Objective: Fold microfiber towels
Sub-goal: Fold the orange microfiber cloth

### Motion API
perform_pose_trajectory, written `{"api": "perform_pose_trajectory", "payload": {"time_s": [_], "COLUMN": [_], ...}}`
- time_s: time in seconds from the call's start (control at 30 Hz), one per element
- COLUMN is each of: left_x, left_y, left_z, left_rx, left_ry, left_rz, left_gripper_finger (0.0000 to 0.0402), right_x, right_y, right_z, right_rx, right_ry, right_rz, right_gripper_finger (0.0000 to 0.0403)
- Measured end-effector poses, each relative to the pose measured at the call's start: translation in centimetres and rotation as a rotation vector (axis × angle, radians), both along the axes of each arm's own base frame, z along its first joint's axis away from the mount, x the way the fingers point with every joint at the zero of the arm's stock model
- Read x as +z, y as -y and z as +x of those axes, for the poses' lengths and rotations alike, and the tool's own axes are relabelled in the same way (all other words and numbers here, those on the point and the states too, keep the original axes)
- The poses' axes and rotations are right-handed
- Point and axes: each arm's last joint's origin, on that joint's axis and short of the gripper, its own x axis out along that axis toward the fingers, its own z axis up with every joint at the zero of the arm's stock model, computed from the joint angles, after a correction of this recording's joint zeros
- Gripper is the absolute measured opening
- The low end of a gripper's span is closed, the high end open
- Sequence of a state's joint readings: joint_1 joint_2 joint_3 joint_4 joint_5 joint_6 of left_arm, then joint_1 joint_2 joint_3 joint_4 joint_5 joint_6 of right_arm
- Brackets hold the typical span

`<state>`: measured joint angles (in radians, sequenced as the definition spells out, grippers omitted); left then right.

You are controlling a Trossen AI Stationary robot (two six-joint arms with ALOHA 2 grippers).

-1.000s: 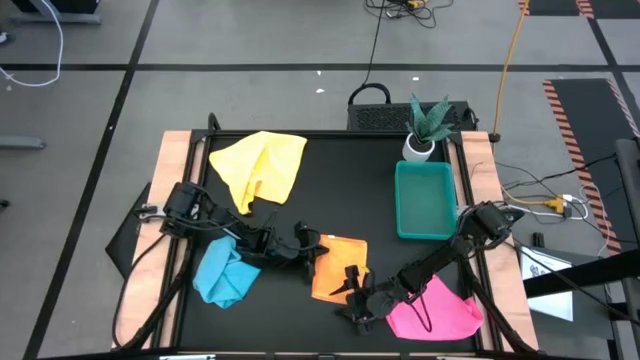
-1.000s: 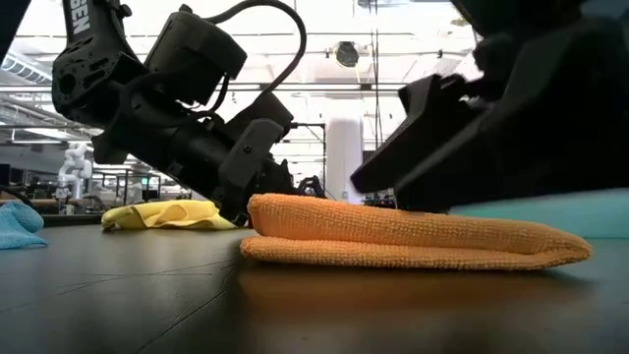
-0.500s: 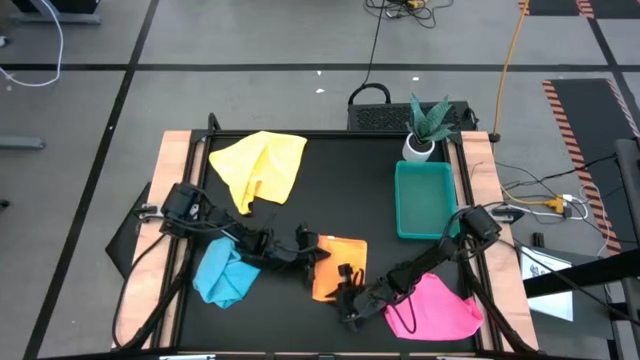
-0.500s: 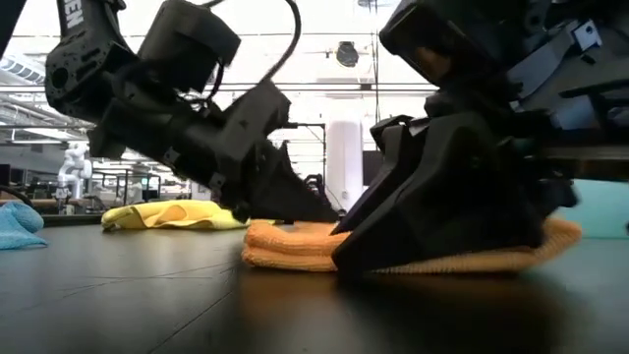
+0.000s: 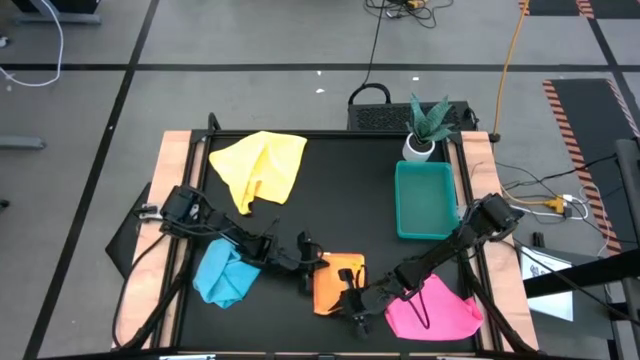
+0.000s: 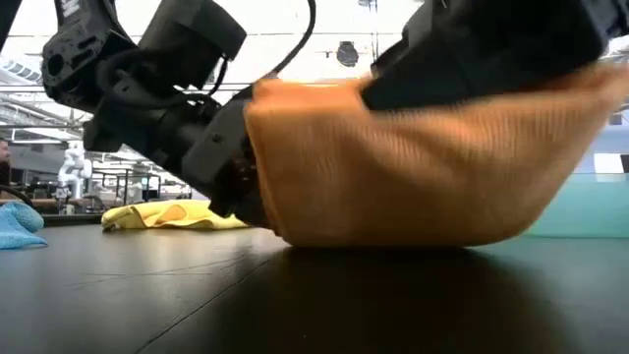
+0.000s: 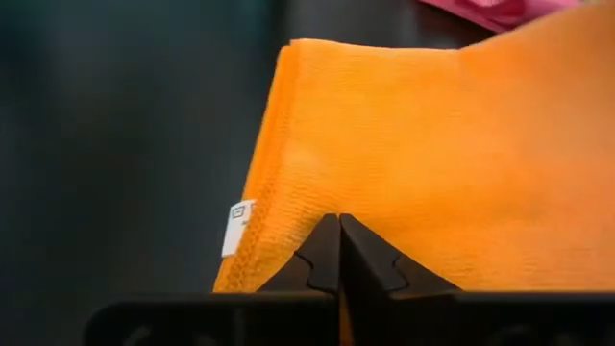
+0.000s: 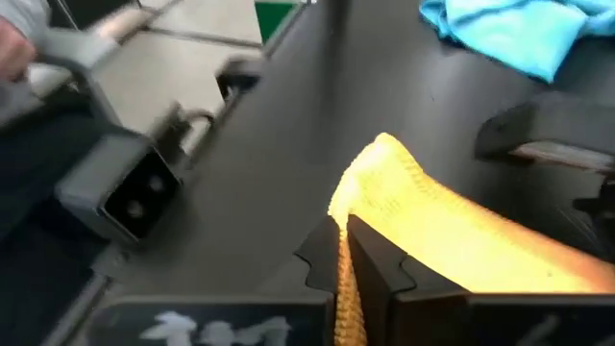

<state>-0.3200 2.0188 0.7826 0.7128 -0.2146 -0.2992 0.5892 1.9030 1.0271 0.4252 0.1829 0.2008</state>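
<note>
The orange towel (image 5: 338, 283) lies near the front edge of the black table (image 5: 340, 200), approx. in the middle, folded, and in the low view its one side is lifted up from the surface. The left gripper (image 5: 307, 272) is at the left edge of this towel; in the left wrist view its fingers are pressed together and pinch the orange cloth, w/ a small white label (image 7: 237, 226) just beside them. The right gripper (image 5: 358, 308) is at the front-right corner of the same towel, fingers also pressed together on the cloth edge, as the right wrist view shows. The light blue towel (image 5: 224, 272) lies crumpled under the left arm, at the front-left. The pink towel (image 5: 436, 310) is crumpled at the front-right, under the right arm. The yellow towel (image 5: 262, 167) is spread loosely at the back-left. The green tray (image 5: 425, 200) stands at the right side, w/ a small potted plant (image 5: 426, 125) just behind it.
</note>
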Motion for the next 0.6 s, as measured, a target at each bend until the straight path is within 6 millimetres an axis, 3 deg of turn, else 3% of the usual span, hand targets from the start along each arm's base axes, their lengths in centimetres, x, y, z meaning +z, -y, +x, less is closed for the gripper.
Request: {"api": "perform_pose_trajectory", "payload": {"time_s": [0.27,0.6], "left_x": [0.5,0.1], "left_y": [2.2,2.4], "left_z": [-0.8,-0.9], "left_rx": [-0.066,-0.052], "left_ry": [0.008,0.006], "left_rz": [0.004,0.023], "left_gripper_finger": [0.0017,0.0014], "right_x": [0.1,0.2], "right_y": [0.0,0.7], "right_z": [-0.1,0.5], "right_rx": [-0.007,-0.061], "right_ry": [-0.013,-0.009], "right_rz": [0.019,0.069], "right_gripper_finger": [0.0006,0.0006]}}
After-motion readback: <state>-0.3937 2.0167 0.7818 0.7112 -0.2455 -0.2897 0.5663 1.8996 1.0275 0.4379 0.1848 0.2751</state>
